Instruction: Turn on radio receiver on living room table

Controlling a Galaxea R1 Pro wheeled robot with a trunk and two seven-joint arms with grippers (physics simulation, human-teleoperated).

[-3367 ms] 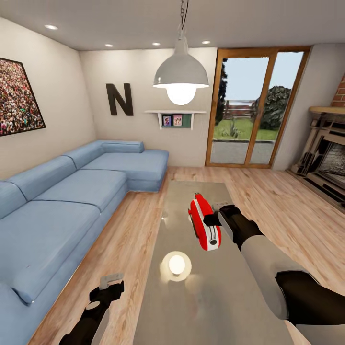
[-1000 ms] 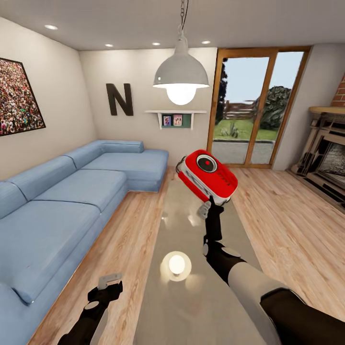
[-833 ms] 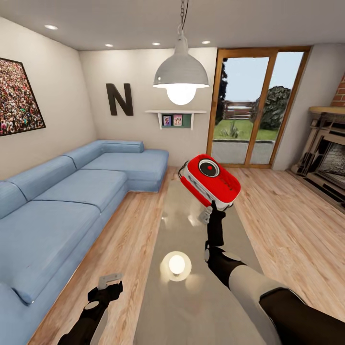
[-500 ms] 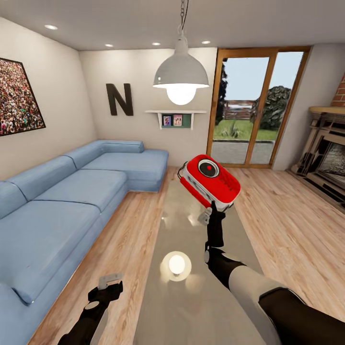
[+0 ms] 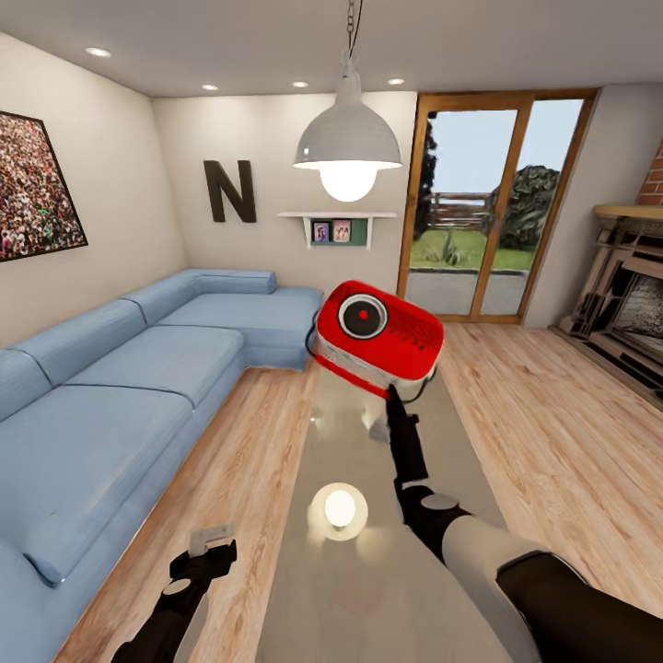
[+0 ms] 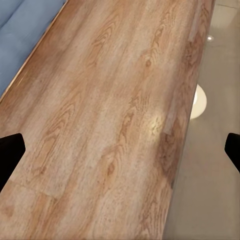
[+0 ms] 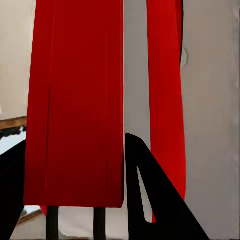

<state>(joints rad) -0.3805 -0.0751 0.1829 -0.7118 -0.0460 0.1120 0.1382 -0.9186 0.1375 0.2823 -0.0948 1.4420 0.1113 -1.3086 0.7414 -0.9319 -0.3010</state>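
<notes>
With the right claw [image 5: 398, 398] clenched on the radio receiver [image 5: 378, 337] above the table [image 5: 387, 562] and the left claw [image 5: 210, 543] released at 7 o'clock, pressing its dial squarely seemed wise.

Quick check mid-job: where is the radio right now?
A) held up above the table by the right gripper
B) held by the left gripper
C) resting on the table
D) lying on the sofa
A: the radio receiver sits raised above the table, clamped by the right gripper.

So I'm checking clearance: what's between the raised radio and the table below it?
Head view: nothing but air between the radio and the table; the right gripper holds it up from beneath.
</notes>
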